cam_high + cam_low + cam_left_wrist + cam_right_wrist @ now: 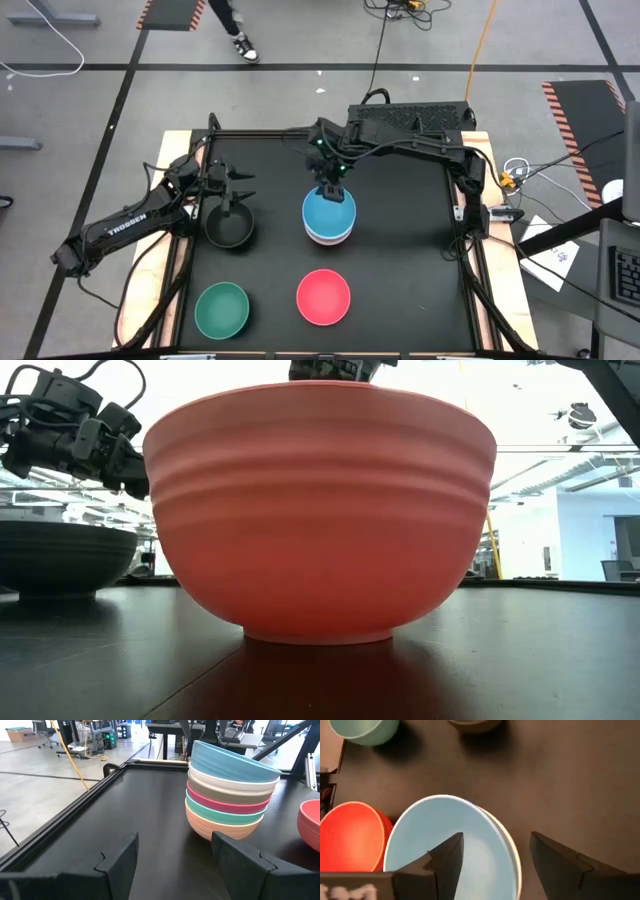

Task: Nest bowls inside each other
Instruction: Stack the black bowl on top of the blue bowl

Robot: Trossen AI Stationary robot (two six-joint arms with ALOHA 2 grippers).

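While the right gripper point(334, 192) hangs open over the blue bowl point(329, 212) topping the stack point(229, 795) at frame centre, we judge the bowls light, rigid and slick; rims suit pinching. The left gripper point(243, 187), fingers apart, hovers above the black bowl point(228, 226) at centre left.

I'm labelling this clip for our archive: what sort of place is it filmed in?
Probably a robotics lab or workshop: a black table on a concrete floor with striped hazard tape, trailing cables, and desks with office chairs in an open hall.
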